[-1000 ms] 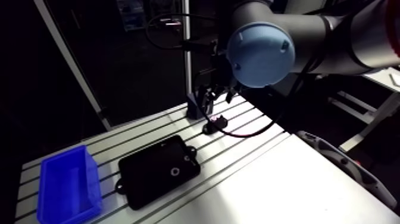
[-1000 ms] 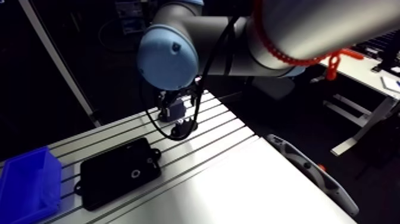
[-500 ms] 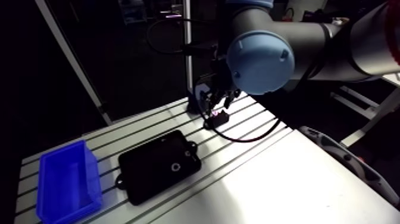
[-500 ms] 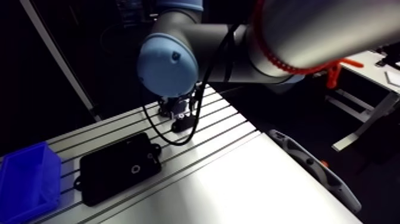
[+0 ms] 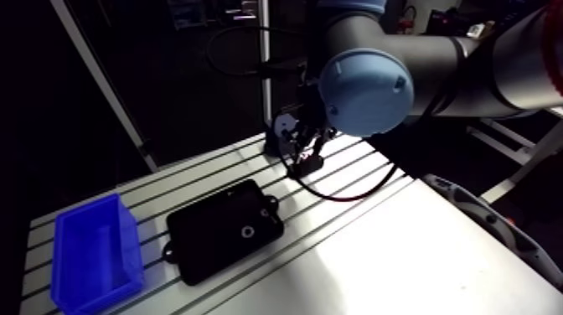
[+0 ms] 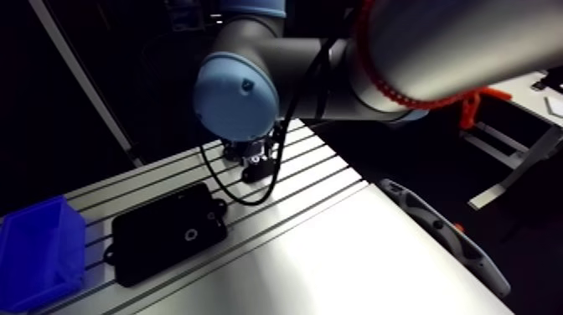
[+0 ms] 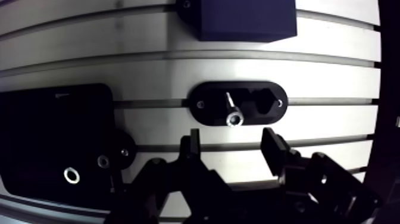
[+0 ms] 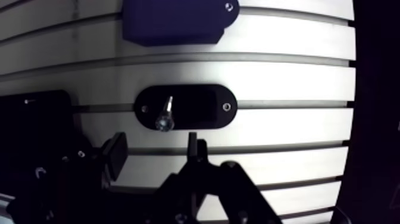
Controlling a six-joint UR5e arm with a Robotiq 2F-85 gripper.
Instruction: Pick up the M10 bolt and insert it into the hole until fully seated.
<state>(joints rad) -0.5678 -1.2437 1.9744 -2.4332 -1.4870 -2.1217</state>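
A slotted aluminium table (image 5: 360, 251) carries five things in the arm view and the wrist view, one of each. The largest, a flat black plate (image 5: 222, 230), lies mid-table, with two ringed holes (image 7: 71, 175) near one of its ends. An open-topped blue bin (image 5: 127, 255) stands beside it at the table's end, a narrow strip of slotted top showing between them. A dark blue block (image 7: 247, 18) sits at the table's far edge. Just inside it lies an oval black holder (image 7: 208, 110), apart from the plate, and the M10 bolt (image 7: 231, 110) lies in its recess, head toward the gripper. The gripper (image 7: 233, 146) hangs over the table just short of the holder, its two fingers (image 7: 193, 143) spread wide and gripping nothing, the bolt ahead of the gap. A broad smooth strip runs along the table's near edge.
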